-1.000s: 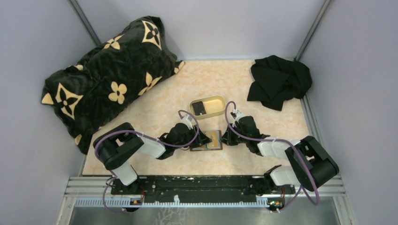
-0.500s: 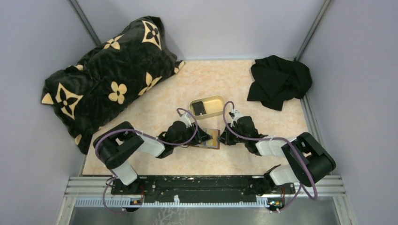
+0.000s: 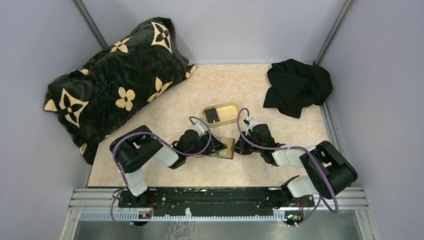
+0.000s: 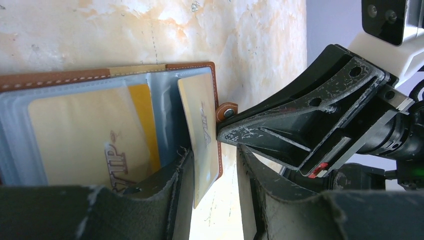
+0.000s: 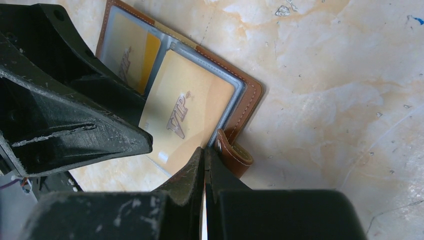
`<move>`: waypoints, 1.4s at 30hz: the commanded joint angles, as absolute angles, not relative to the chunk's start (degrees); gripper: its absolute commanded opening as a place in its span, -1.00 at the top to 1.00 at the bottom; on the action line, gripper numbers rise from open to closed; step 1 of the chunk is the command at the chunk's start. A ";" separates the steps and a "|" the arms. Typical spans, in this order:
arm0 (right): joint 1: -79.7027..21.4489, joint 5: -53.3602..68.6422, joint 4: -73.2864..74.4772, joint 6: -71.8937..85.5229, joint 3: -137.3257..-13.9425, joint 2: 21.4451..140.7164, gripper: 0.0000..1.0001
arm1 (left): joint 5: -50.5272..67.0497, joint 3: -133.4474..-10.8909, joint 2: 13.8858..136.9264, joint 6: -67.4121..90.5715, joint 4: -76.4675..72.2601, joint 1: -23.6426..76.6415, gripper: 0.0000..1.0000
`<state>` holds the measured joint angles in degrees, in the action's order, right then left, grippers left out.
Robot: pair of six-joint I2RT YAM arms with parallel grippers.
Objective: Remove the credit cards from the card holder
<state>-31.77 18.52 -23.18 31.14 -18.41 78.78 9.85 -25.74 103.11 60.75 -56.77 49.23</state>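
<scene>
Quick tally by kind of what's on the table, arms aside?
Card holder: 1
Gold VIP cards: 2
Orange card, partly hidden: 1
Tan tray: 1
Dark card in tray: 1
Black cloth: 1
Patterned cushion: 1
Total: 8

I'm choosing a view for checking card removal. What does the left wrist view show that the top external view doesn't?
Left wrist only: VIP lettering on a gold card jutting from the card holder, between the left gripper's open jaws. Top external only: the tan tray, black cloth, patterned cushion. Both: the holder and the shut right gripper at its edge.
</scene>
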 commanded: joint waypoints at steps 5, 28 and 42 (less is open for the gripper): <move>-33.99 18.08 -16.85 30.40 -17.30 82.94 1.00 | 17.08 -28.61 107.68 63.35 -64.38 50.42 0.19; -33.84 15.43 -15.65 30.41 -17.95 83.50 1.00 | 18.50 -20.42 105.29 64.45 -69.45 45.21 0.35; -33.22 15.47 -15.77 30.06 -18.83 85.15 1.00 | 18.70 -15.51 102.82 64.30 -71.02 41.95 0.36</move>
